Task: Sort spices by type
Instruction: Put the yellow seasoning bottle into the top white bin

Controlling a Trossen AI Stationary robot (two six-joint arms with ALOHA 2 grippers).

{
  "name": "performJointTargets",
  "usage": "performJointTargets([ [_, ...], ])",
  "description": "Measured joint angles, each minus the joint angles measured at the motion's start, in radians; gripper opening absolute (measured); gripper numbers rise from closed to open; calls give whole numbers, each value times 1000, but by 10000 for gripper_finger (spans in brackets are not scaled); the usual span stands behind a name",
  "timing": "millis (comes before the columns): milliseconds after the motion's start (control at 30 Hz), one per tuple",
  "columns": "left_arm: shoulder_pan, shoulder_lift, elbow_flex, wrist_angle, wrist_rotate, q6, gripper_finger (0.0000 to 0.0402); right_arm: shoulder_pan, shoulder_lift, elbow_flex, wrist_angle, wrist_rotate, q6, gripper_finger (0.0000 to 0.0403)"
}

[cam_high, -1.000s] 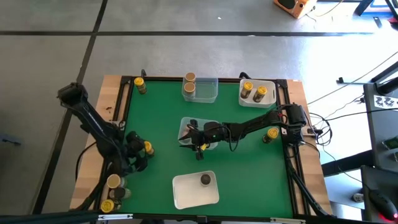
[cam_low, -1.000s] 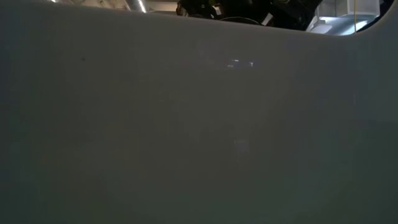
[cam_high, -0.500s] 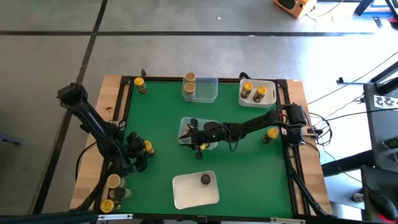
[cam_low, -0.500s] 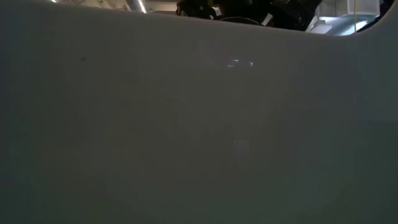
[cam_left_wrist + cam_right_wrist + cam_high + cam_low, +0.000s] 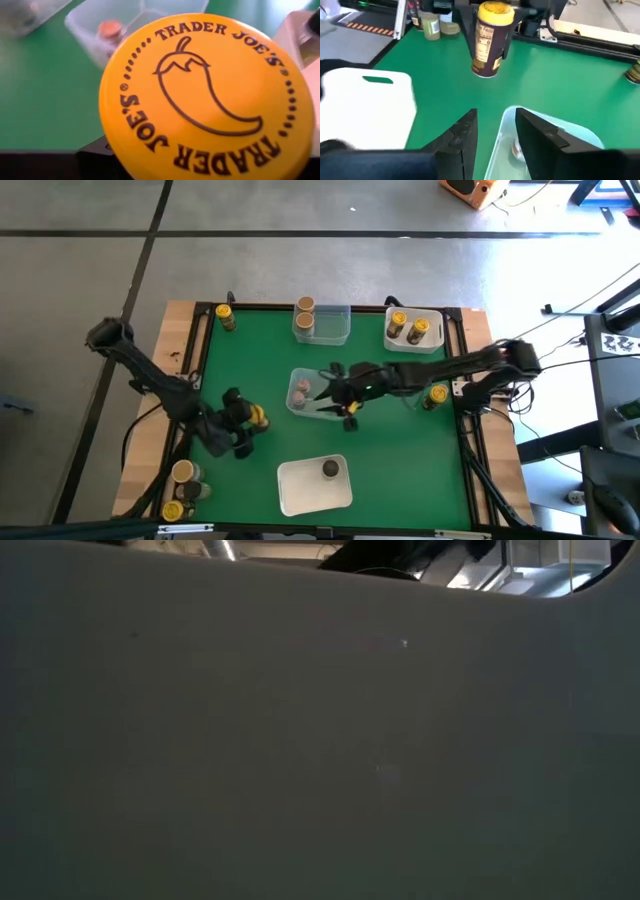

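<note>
Left gripper (image 5: 243, 423) clamps a yellow-capped chilli jar (image 5: 256, 416) for sorting; right gripper (image 5: 340, 393), unclenched, hovers above the clear centre tray (image 5: 296, 404).

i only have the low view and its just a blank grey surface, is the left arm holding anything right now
Observer: Yes. The left gripper is shut on a yellow-lidded spice jar, over the green mat left of centre.
Operator: which spice is it
Observer: The lid reads Trader Joe's around a chili pepper outline. I cannot read the side label.
Operator: ok and the right arm
Observer: The right gripper is open at the clear centre tray, holding nothing.
Operator: anything in that tray
Observer: Two jars with pinkish tops.
</note>
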Motion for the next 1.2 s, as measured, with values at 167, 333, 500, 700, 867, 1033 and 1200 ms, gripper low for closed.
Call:
performJointTargets([
  [167, 107, 71, 0, 165, 84, 199, 218, 1, -111, 0, -153, 33, 6, 133],
  [333, 195, 198, 0, 341, 173, 322, 220, 1, -115, -16, -164, 26, 26, 133],
  [500, 251, 328, 0, 498, 250, 409, 221, -1, -74, -41, -111, 26, 27, 133],
  [700, 297, 435, 0, 575, 260, 440, 222, -1, -17, -53, -19, 19, 27, 133],
  [867, 302, 457, 1, 590, 258, 440, 225, -1, 16, -54, 14, 17, 27, 133],
  [1033, 302, 458, 0, 603, 267, 430, 251, -1, 25, -54, 23, 17, 27, 133],
  [1200, 301, 458, 0, 606, 290, 409, 292, -1, 25, -54, 28, 17, 27, 133],
])
